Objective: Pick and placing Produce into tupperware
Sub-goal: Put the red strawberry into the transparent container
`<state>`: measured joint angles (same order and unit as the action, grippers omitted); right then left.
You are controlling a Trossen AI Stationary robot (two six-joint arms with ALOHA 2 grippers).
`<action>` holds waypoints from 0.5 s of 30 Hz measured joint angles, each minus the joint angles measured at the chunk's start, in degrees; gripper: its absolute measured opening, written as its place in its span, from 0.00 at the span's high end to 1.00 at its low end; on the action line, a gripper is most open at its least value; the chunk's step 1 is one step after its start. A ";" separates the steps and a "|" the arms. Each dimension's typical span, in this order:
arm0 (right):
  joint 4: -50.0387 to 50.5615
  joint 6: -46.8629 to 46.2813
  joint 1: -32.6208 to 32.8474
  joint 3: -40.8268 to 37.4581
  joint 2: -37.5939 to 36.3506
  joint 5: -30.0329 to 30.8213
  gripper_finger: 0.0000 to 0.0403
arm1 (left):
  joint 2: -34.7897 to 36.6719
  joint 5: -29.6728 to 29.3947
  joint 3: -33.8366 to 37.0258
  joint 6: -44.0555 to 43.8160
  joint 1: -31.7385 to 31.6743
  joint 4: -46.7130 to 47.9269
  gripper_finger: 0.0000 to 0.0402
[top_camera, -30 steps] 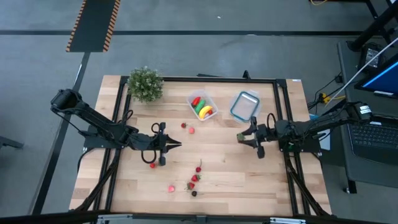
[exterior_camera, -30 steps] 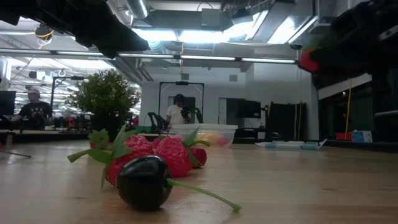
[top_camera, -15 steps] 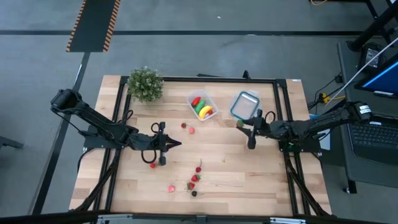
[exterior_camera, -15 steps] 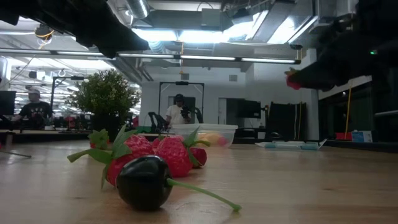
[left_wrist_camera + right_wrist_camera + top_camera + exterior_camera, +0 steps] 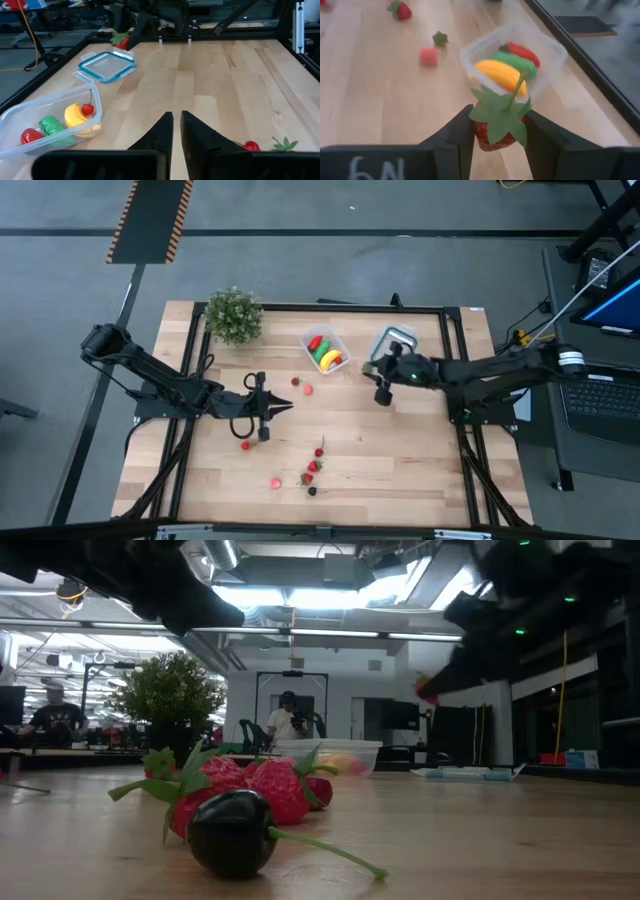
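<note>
The tupperware (image 5: 325,350) stands at the table's far middle and holds a yellow banana (image 5: 500,75), a green piece and a red one. My right gripper (image 5: 374,372) hangs just to its right, shut on a strawberry (image 5: 495,132). At the table's left middle, my left gripper (image 5: 270,408) hovers with its fingers (image 5: 165,131) nearly together and nothing between them. Loose produce lies on the wood: two pieces (image 5: 302,386) near the tub, one red piece (image 5: 245,445) by the left gripper, and a cluster (image 5: 312,470) toward the near edge. My right gripper pinches the strawberry's red body (image 5: 489,141) between its two fingers. The green leafy cap and stem (image 5: 502,112) stick out past the fingers. The fingers slant down from the table's right side. The strawberry is lifted clear of the table.
A clear lid with a blue rim (image 5: 393,348) lies right of the tub, under the right arm. A bushy potted plant (image 5: 233,313) stands at the far left corner. A black cherry (image 5: 232,830) and strawberries lie close to the low camera. People stand in the room beyond.
My right gripper has carried the strawberry toward the table's left and far edge, up to the tupperware's right side, and has tipped more level. The strawberry stays between its fingers, clear of the table.
</note>
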<state>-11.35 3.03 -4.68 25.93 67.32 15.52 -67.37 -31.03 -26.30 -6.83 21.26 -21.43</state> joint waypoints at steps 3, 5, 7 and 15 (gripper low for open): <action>0.49 3.57 -3.29 4.37 4.33 -4.65 0.66 | 0.00 0.00 0.00 0.00 0.00 0.00 0.91; 2.03 5.53 -5.34 7.54 7.25 -8.66 0.66 | 0.00 0.00 0.00 -0.01 0.00 0.00 0.90; 5.99 7.84 -7.10 11.68 10.35 -13.07 0.66 | 0.00 0.00 0.00 -0.02 0.00 0.13 0.89; 22.27 16.66 -11.52 27.53 21.22 -18.24 0.66 | 0.00 0.35 -0.02 -0.17 0.00 2.84 0.86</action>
<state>10.91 19.68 -16.20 53.46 88.53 -2.73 -67.37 -30.68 -26.33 -7.00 21.26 -18.59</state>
